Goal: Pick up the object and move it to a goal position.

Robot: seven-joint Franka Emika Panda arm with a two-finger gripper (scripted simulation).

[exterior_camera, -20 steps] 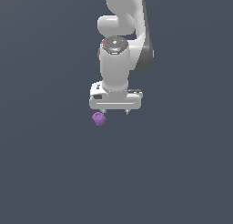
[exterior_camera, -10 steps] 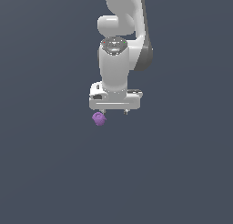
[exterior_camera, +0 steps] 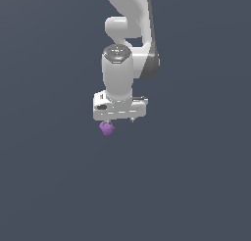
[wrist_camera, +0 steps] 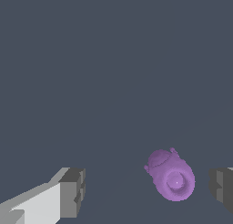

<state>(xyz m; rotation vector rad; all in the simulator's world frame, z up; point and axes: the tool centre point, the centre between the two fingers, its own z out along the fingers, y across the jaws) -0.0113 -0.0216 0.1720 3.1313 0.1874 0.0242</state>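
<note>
The pincer [wrist_camera: 145, 193] stood wide open with nothing in it, and the object [wrist_camera: 170, 175], a small purple lumpy blob on the tabletop [wrist_camera: 113, 59], lay between its two fingers but off centre, much nearer one finger [wrist_camera: 221, 187] than the other [wrist_camera: 70, 191], with its long axis slanted across the gap. In the exterior view the object [exterior_camera: 106, 128] showed just under the pincer [exterior_camera: 119, 120], toward that view's left. Compared with a second earlier, the arm had moved a little toward that view's left and down, turning slightly, while the object had stayed still.
</note>
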